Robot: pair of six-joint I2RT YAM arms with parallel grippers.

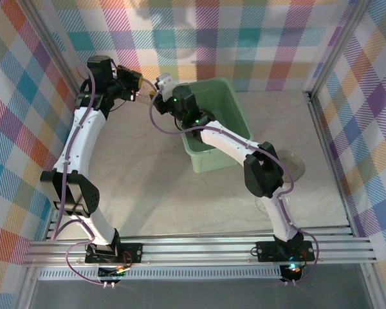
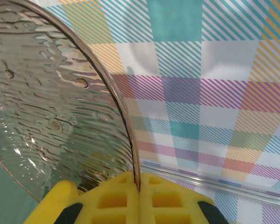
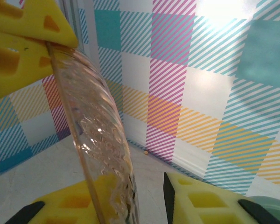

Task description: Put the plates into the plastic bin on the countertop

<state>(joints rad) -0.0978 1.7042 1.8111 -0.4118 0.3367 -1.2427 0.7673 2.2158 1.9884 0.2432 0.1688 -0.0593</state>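
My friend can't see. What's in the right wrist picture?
A clear, wavy plate stands on edge, pinched at its top by the yellow left tool. The right tool straddles its bottom edge, jaws open, with a gap on one side. A colourful plaid wall is behind.

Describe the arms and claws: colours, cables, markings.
The left arm and right arm have white link shells and black joint housings, each trailed by a purple cable. Small green lights glow at the bases. The left claw and right claw have yellow fingers with square moulded pockets and black patches.
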